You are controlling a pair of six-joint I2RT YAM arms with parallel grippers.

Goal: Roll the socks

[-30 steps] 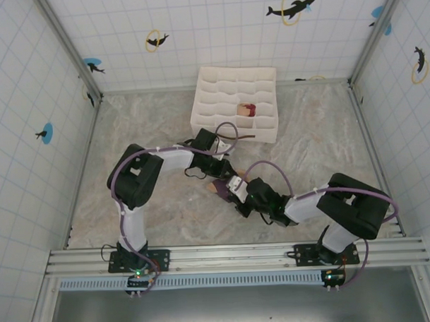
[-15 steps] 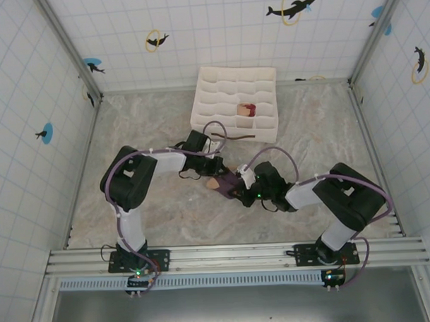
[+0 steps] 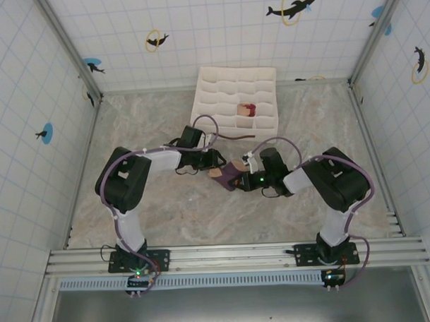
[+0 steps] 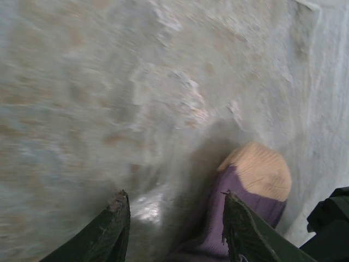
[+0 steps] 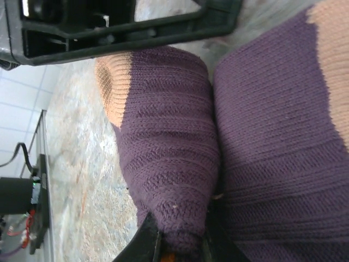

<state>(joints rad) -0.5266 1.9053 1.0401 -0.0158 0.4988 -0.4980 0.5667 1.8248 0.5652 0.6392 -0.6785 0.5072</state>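
Note:
The dark purple sock (image 3: 232,177) with its tan toe (image 3: 216,174) lies bunched on the table between the two grippers. My right gripper (image 5: 180,243) is shut on a folded purple part of the sock (image 5: 169,153), which bulges out beyond the fingers. In the left wrist view my left gripper (image 4: 172,195) is open, with the purple sock (image 4: 240,207) and its tan toe (image 4: 259,172) lying by the right finger (image 4: 237,226). Nothing is gripped between the left fingers. A rolled beige and dark red sock (image 3: 246,110) sits in a cell of the box.
The white gridded organiser box (image 3: 220,97) stands at the back centre, just beyond the left gripper (image 3: 213,159). Tiled walls close in the table on three sides. The left gripper's black frame (image 5: 125,27) is close above the sock in the right wrist view.
My left gripper has opened and let go of the purple sock. The right gripper has carried its end of the sock farther from the base, toward the box.

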